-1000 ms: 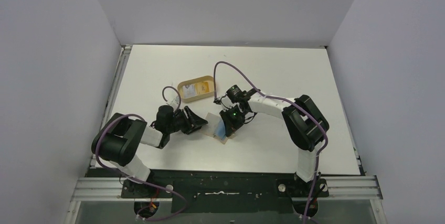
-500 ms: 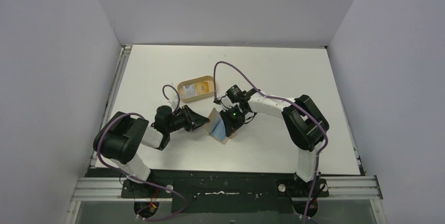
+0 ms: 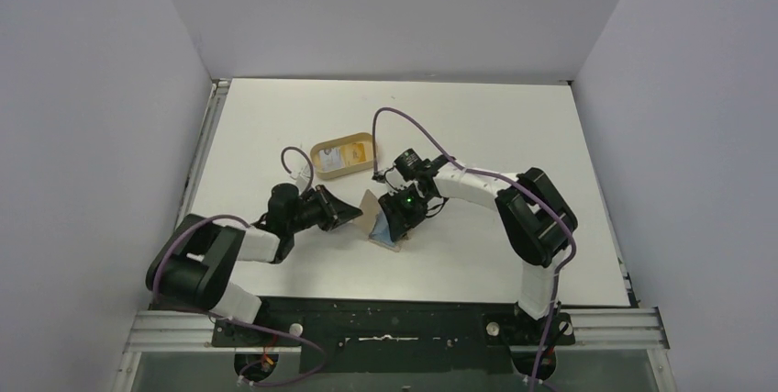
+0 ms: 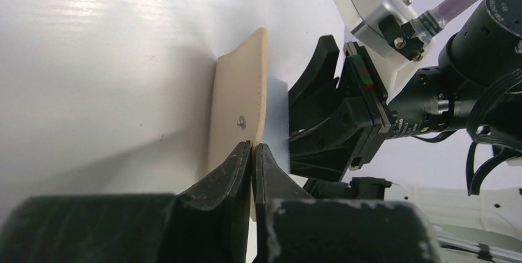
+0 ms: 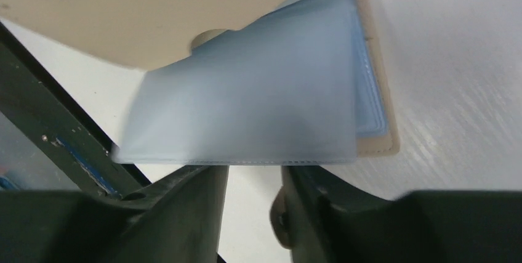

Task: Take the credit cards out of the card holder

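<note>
Near the middle of the bench (image 3: 477, 117), just ahead of the two arms, the card holder (image 4: 237, 106) stood half open. One tan flap was lifted off the white surface and the other lay low against it. On the left, the left tool (image 4: 252, 150) was closed tight on the edge of the lifted flap, its fingers pinching the leather close to the small metal stud. On the right, just beside the holder, the right tool (image 5: 253, 175) faced the open side with its fingers a little apart and nothing between them. A light blue inner leaf of the holder stuck out toward that tool, its free edge just above the fingertips; whether it touched them I could not tell. More blue edges showed behind it. Farther off, well apart from both tools, an oval tray (image 3: 315, 157) lay on the bench with a white-and-yellow item inside.
</note>
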Tool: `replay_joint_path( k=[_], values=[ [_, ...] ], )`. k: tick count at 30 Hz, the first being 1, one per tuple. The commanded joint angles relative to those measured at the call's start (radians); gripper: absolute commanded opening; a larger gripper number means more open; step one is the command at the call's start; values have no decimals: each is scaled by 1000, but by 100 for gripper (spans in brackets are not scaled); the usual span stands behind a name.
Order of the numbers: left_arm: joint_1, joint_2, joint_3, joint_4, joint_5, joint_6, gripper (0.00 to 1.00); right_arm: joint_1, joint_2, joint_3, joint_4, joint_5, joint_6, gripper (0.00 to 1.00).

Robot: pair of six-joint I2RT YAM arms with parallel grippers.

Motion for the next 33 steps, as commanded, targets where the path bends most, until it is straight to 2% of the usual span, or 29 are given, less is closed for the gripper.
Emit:
replay_joint_path(
  k=[1, 4, 6, 10, 15, 18, 26, 33],
  values=[
    [-8, -254, 52, -397, -79, 200, 0, -23, -93, 35, 9, 151, 2, 46],
    [-13, -437, 79, -651, -207, 295, 0, -37, -182, 51, 14, 237, 36, 60],
    [-13, -509, 69, -704, -244, 309, 0, -54, -241, 83, 21, 214, 64, 60],
    [-17, -598, 27, -726, -283, 295, 0, -53, -323, 178, 73, 157, 139, 72],
    [-19, -688, -68, -616, -320, 227, 0, -47, -319, 115, 369, -75, 355, 74],
    [-18, -725, -110, -541, -338, 174, 0, -39, -287, 34, 553, -148, 484, 73],
    [-15, -772, -198, -361, -380, 49, 0, -8, -254, -156, 839, -194, 637, 72],
    [-16, -748, -257, -187, -389, -35, 0, 7, -188, -230, 1006, -201, 707, 72]
  ],
)
